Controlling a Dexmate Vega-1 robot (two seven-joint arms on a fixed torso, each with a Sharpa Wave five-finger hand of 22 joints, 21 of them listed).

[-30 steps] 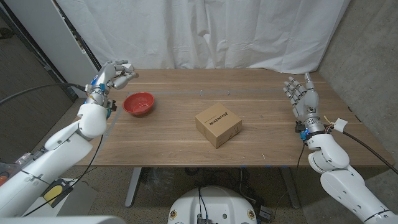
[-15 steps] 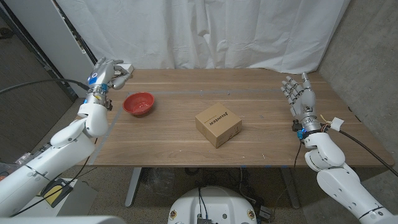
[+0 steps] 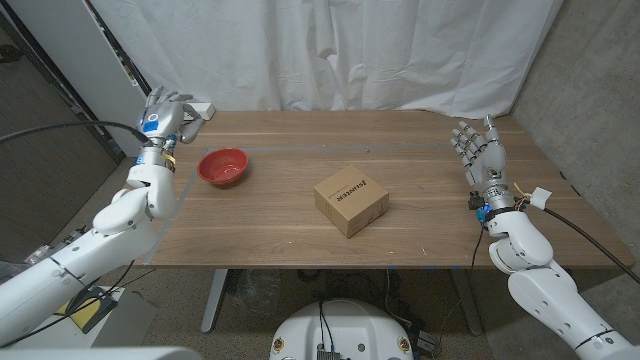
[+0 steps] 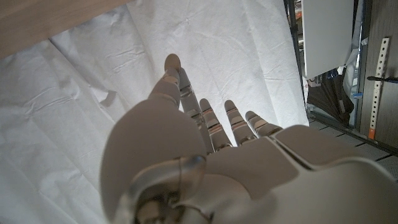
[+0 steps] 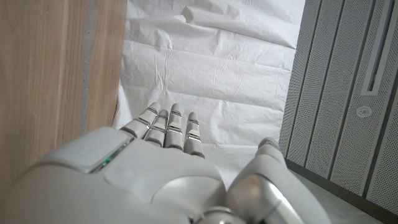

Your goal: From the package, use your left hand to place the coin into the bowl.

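My left hand (image 3: 166,112) is up at the table's far left corner, about ten o'clock from the red bowl (image 3: 222,165), fingers apart and holding nothing; the left wrist view shows them reaching toward the white curtain (image 4: 236,50) with no object between them. My right hand (image 3: 480,152) stands upright near the right edge of the table (image 3: 280,215), fingers spread, empty too. The cardboard package (image 3: 351,200) sits closed near the middle of the table, at roughly four o'clock from the bowl and well apart from it. I see no coin anywhere, so I judge it is inside the box. I read this as the very start: nothing is fetched yet. Next, my left hand has to cross past the bowl to the package, get it open, and pick out the coin.
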